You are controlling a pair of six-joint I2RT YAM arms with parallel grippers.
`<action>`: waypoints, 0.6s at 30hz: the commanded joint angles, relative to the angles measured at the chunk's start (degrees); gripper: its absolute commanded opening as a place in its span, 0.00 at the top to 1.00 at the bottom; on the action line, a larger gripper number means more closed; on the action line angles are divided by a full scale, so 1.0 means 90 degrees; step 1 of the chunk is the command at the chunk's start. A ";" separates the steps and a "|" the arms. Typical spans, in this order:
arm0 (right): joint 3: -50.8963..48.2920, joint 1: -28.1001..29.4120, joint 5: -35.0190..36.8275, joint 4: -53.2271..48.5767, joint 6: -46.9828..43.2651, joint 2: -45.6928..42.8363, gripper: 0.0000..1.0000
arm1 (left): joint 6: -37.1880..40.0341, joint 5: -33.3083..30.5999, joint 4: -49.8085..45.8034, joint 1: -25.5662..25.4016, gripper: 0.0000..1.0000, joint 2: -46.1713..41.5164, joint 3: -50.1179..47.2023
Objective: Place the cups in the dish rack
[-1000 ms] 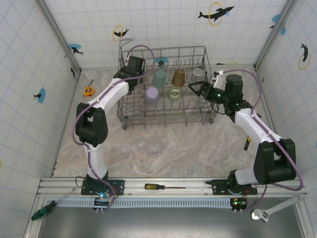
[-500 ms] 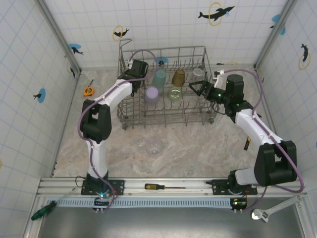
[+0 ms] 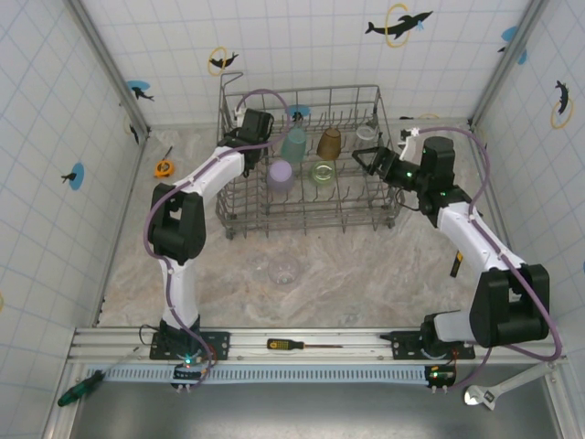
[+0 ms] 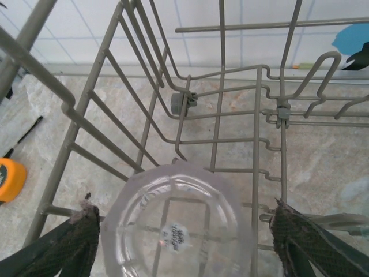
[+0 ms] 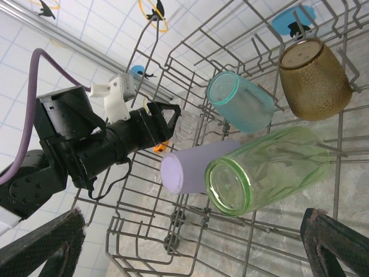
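Release seems to be under way: the left gripper [image 4: 184, 212] is standing open around a clear colourless plastic tumbler [image 4: 173, 228], which is resting in the far-left corner of the grey wire dish rack [image 3: 302, 90]. Rising straight up should avoid tipping it. The right gripper [image 3: 365, 165] is hovering open and empty.

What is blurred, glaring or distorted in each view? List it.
Top external: even soft light, sharp, faint shadows under the dish rack; the clear cup on the table barely stands out. Left wrist: wide-angle bend in the rack wires, left gripper's fingers dark. Right wrist: tilted, sharp on the pale green cup, right gripper's fingers dark and soft.
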 commanded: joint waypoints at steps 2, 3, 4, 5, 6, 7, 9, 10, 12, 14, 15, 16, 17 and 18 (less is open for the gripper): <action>-0.0114 -0.0055 0.0043 0.0099 0.0063 -0.0249 0.00 | -0.0093 -0.0180 0.0112 0.0067 0.11 -0.0265 -0.0055; -0.0121 -0.0056 0.0043 0.0096 0.0071 -0.0261 0.00 | -0.0093 -0.0173 0.0116 0.0069 0.09 -0.0265 -0.0056; -0.0101 -0.0064 0.0043 0.0099 0.0071 -0.0270 0.00 | -0.0309 -0.0158 0.0107 0.0071 0.07 -0.0272 -0.0046; -0.0103 -0.0064 0.0043 0.0088 0.0071 -0.0271 0.00 | -0.0340 -0.0128 0.0098 0.0072 0.04 -0.0287 -0.0047; -0.0097 -0.0064 0.0043 0.0082 0.0072 -0.0280 0.00 | -0.0388 -0.0080 0.0091 0.0067 0.03 -0.0328 -0.0046; -0.0097 -0.0064 0.0043 0.0072 0.0069 -0.0290 0.01 | -0.0436 0.0004 0.0098 0.0067 0.03 -0.0384 -0.0036; -0.0078 -0.0080 0.0043 0.0041 0.0060 -0.0300 0.00 | -0.0537 0.0174 0.0105 0.0072 0.03 -0.0504 0.0000; -0.0078 -0.0076 0.0043 0.0030 0.0052 -0.0300 0.00 | -0.0584 0.0299 0.0110 0.0072 0.03 -0.0585 0.0029; -0.0077 -0.0074 0.0053 0.0012 0.0036 -0.0310 0.00 | -0.0688 0.0596 0.0138 0.0069 0.03 -0.0724 0.0090; -0.0083 -0.0083 0.0055 -0.0007 0.0030 -0.0318 0.00 | -0.0783 0.1024 0.0231 0.0071 0.03 -0.0899 0.0117; -0.0086 -0.0083 0.0062 -0.0008 0.0032 -0.0319 0.00 | -0.0809 0.1291 0.0289 0.0067 0.03 -0.1005 0.0104; -0.0099 -0.0088 0.0063 -0.0018 0.0037 -0.0320 0.00 | -0.0834 0.1570 0.0358 0.0067 0.03 -0.1106 0.0085; -0.0100 -0.0084 0.0062 -0.0018 0.0037 -0.0329 0.00 | -0.0835 0.1801 0.0445 0.0072 0.03 -0.1197 0.0031; -0.0101 -0.0083 0.0062 -0.0034 0.0027 -0.0329 0.00 | -0.0833 0.2001 0.0538 0.0073 0.03 -0.1298 -0.0028</action>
